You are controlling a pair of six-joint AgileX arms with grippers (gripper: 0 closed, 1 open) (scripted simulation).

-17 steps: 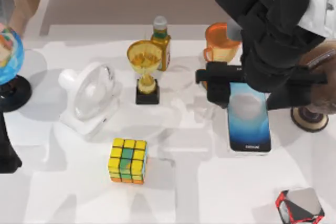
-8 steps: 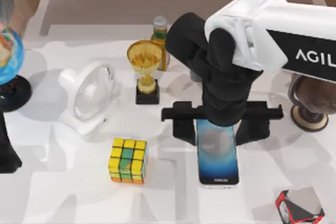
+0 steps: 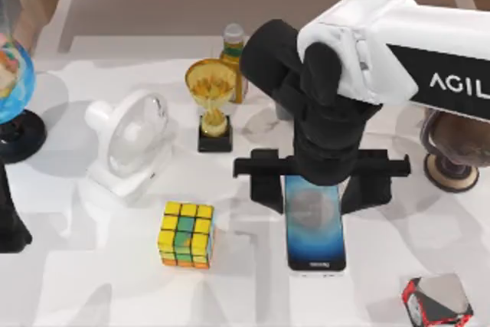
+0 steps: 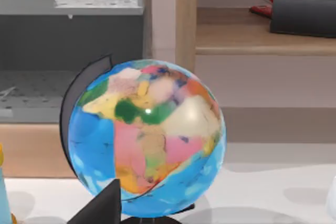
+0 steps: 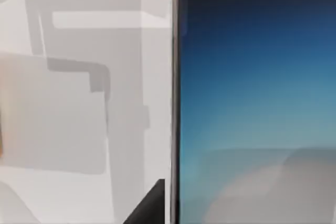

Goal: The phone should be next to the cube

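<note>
With the right tool (image 3: 314, 193) spread over the phone (image 3: 315, 229), which lies flat near the cube (image 3: 186, 234), moving it closer looks intended.

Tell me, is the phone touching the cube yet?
Apart. The top view shows a strip of bare white table between the phone, under the right gripper, and the cube.

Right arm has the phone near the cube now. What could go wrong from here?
1. The right gripper straddles the phone with wide-set fingers; if its hold is loose, the phone may skew or stay short of the cube, which remains apart from it.
2. Further travel toward the top view's left could push the left-hand finger or phone edge into the cube.
3. The trophy stands close beside the arm and might get clipped.
</note>
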